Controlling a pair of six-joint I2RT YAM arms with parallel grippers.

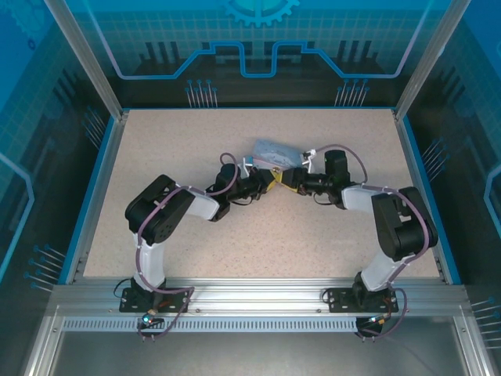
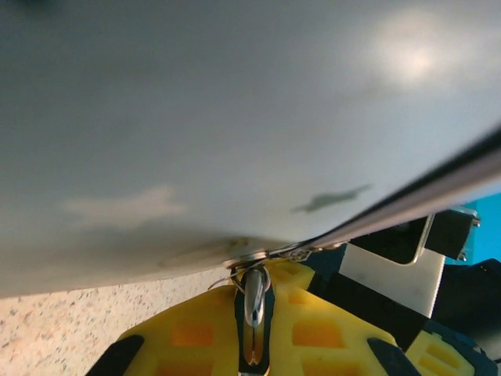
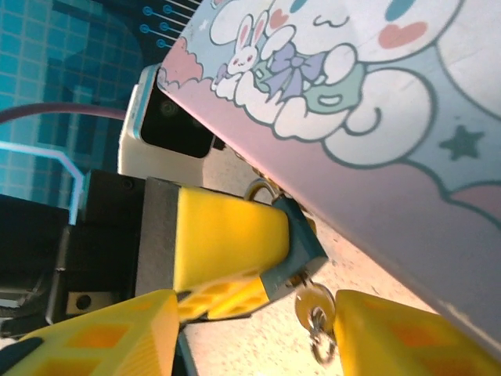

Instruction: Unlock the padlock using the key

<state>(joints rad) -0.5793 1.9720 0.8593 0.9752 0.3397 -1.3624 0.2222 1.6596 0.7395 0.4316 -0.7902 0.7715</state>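
**Padlock clamped, key not yet gripped**

On the surface (image 1: pixel 156 157), the tin (image 1: pixel 274 150) is seen at 12 o'clock of the meeting arms. The left fingers (image 2: pixel 196 337) are closed tight on the padlock (image 3: pixel 296 247), just beside the tin's edge. The right fingers (image 3: pixel 399 337) are spread, holding nothing, with the key (image 3: pixel 312 301) between them at the padlock's 6 o'clock. Light, stiff, slippery metal is expected, so the key's flat head should be pinched.
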